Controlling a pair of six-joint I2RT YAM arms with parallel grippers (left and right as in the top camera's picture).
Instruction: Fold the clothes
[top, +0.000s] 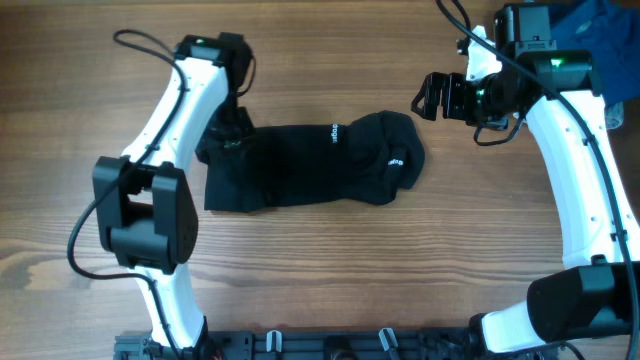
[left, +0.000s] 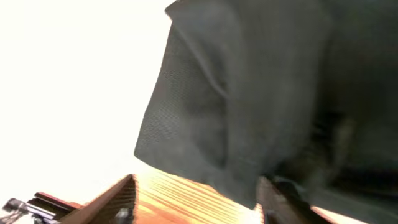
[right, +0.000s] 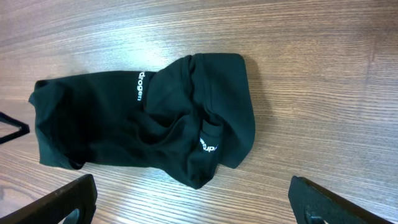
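Fabric of a black garment (top: 300, 165) lies in a crumpled, partly folded strip across the middle of the wooden table (top: 330, 270), with white lettering (top: 333, 133) near its upper edge. Its right end is doubled back on itself into a rounded lump. The left gripper (top: 226, 140) is moving above the garment's left end. In the left wrist view its fingers (left: 118, 199) are spread, with a dark edge of the cloth filling the frame just beyond them. The right gripper (top: 422, 98) hangs over bare wood beside the garment's upper right corner, apart from the cloth, with its fingers (right: 68, 199) spread wide.
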